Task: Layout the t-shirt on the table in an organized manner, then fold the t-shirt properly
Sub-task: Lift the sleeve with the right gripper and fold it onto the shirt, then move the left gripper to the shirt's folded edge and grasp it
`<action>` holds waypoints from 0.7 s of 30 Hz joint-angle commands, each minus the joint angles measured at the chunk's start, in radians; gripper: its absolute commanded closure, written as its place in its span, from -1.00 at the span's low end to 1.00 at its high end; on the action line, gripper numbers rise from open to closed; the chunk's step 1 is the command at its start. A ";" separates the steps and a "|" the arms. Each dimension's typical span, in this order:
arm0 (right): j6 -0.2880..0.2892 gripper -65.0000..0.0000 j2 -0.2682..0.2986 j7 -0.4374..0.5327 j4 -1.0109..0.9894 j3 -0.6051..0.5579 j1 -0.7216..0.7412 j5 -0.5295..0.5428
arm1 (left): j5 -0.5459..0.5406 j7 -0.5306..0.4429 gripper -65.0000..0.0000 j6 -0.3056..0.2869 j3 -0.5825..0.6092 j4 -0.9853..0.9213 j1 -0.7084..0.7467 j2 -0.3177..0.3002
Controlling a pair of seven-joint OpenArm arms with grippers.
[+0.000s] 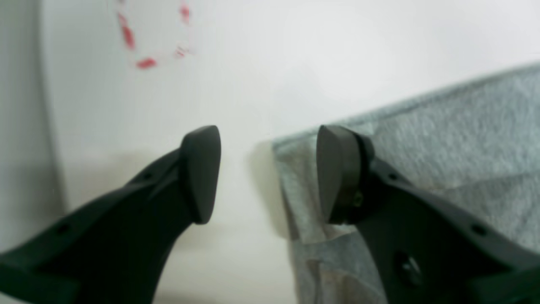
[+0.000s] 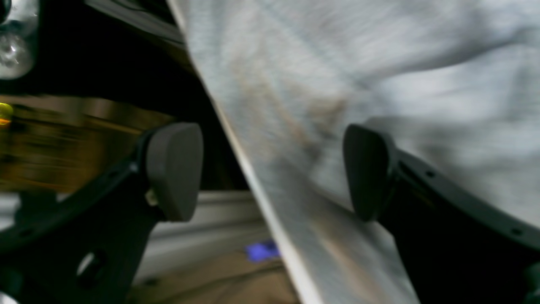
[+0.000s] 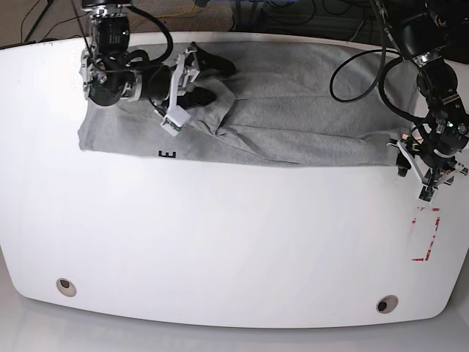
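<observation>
While the heather-grey cotton t-shirt (image 3: 293, 125) lies in a long wrinkled band across the far half of the glossy white curved-edge table (image 3: 220, 242), both black arms hang over its two ends. At the far left, the right gripper (image 3: 196, 82) hovers above a bunched fold of the cloth; the right wrist view shows its jaws spread wide with nothing between the dark pads (image 2: 175, 169), the shirt's edge (image 2: 270, 190) running through the gap and off past the table's far side. At the right end, the left gripper (image 3: 429, 172) stands just beside the shirt's corner (image 1: 295, 185), jaws released, one pad over bare tabletop and the other over grey fabric. A red tape rectangle (image 3: 426, 235) marks the table nearer than that gripper. Small black lettering (image 3: 168, 155) shows at the shirt's near edge, left of centre.
</observation>
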 commanded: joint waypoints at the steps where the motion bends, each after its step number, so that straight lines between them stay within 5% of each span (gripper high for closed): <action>1: 0.002 -0.53 0.025 0.018 0.047 0.030 0.020 0.026 | -0.032 -0.009 -0.05 -0.013 -0.049 0.049 -0.018 -0.012; 8: 0.002 -0.53 0.045 0.020 0.046 0.154 0.034 -0.002 | -0.193 0.148 -0.06 -0.013 -0.188 0.029 -0.076 -0.004; 21: 0.002 -0.53 0.045 0.020 0.046 0.225 0.034 -0.083 | -0.183 0.163 -0.05 -0.013 -0.214 -0.195 -0.131 -0.004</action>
